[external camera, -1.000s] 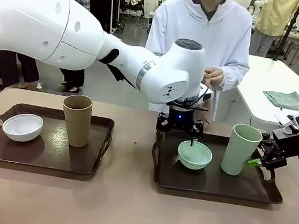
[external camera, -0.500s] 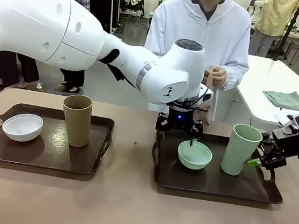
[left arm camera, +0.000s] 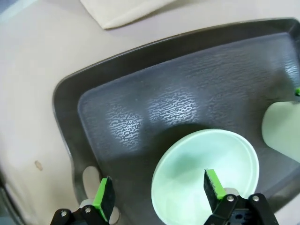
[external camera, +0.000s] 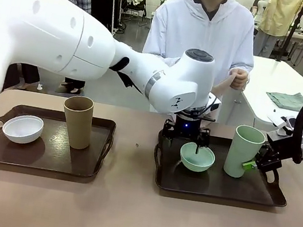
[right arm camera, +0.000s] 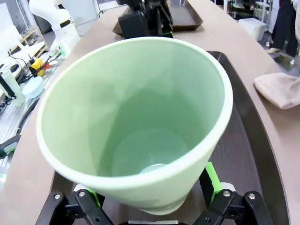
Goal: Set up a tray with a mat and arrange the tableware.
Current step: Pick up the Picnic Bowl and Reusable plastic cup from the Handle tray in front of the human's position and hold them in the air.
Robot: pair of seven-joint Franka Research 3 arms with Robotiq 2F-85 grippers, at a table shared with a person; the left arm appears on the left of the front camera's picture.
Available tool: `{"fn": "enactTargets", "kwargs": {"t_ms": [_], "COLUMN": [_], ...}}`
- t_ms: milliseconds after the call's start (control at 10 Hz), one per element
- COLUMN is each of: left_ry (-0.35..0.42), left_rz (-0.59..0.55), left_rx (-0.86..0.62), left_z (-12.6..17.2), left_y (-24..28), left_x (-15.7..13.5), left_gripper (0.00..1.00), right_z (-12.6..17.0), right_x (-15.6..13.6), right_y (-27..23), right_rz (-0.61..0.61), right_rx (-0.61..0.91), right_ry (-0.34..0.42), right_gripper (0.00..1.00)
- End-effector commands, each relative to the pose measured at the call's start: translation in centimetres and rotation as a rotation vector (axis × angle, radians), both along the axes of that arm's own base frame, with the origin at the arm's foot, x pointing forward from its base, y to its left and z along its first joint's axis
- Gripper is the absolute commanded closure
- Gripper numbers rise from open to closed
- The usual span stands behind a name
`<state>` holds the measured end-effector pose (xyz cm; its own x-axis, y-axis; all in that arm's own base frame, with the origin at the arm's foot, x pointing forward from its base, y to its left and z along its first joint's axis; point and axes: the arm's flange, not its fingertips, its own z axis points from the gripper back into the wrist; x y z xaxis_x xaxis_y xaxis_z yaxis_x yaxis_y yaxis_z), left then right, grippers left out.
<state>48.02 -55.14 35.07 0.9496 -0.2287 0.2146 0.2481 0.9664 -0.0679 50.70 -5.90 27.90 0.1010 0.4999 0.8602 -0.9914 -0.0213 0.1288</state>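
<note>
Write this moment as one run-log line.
left gripper: open, straddling rim of small mint-green bowl | right gripper: open, around tall mint-green cup | both dishes on one tray

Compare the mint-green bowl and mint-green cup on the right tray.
The small mint-green bowl is low and wide; the tall mint-green cup is narrow and tapered. On the dark tray the bowl sits left of middle, the cup toward the right end. Both are plain, handleless and mint green.

Bright even light, glare on tray (left arm camera: 164, 105)
</note>
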Motion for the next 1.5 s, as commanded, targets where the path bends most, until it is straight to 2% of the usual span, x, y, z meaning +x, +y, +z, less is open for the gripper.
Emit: {"fn": "enactTargets", "kwargs": {"t_ms": [0,200,300,400,600,800,900,1000,1100,1200,1300,1400], "left_ry": [-0.012,0.01,0.018,0.023,0.04,0.044,0.058,0.068,0.082,0.087,0.092,0.096], "left_rz": [0.007,-0.003,-0.011,0.0,0.051,0.07,0.075,0.078,0.081,0.083,0.088,0.093], "left_rx": [0.032,0.021,-0.001,-0.005,0.06,0.109,0.124,0.131,0.136,0.135,0.137,0.138], "left_z": [-0.9,-1.5,-1.2,-0.6,0.4,1.1,0.8,0.6,0.4,0.3,0.2,0.3], "left_y": [-0.9,-1.2,-1.3,-1.1,-1.2,-1.4,-1.5,-1.5,-1.6,-1.6,-1.6,-1.6], "left_x": [1.3,1.5,1.4,1.1,0.4,-0.4,-0.2,0.0,0.1,0.2,0.3,0.3], "left_gripper": [0.0,0.0,0.19,0.58,1.0,1.0,0.92,1.0,1.0,1.0,1.0,1.0], "right_z": [-0.3,-0.5,-0.5,-0.4,-0.5,-0.5,-0.5,-0.5,-0.5,-0.5,-0.5,-0.5], "right_x": [-0.1,0.0,0.1,0.1,0.2,0.1,0.1,0.1,0.0,-0.1,-0.1,0.0], "right_y": [0.9,1.2,1.0,1.0,0.8,0.7,0.5,0.5,0.3,0.2,0.1,0.1], "right_rz": [-0.013,-0.009,0.014,0.007,-0.001,0.007,0.008,0.008,0.006,0.007,0.009,0.009], "right_rx": [0.024,0.021,0.033,0.037,0.033,0.032,0.033,0.033,0.034,0.036,0.038,0.038], "right_ry": [0.024,0.024,0.004,0.009,0.009,0.005,0.002,-0.002,-0.004,-0.009,-0.011,-0.015], "right_gripper": [0.0,0.0,0.21,0.6,1.0,1.0,0.77,0.77,1.0,0.77,1.0,1.0]}}
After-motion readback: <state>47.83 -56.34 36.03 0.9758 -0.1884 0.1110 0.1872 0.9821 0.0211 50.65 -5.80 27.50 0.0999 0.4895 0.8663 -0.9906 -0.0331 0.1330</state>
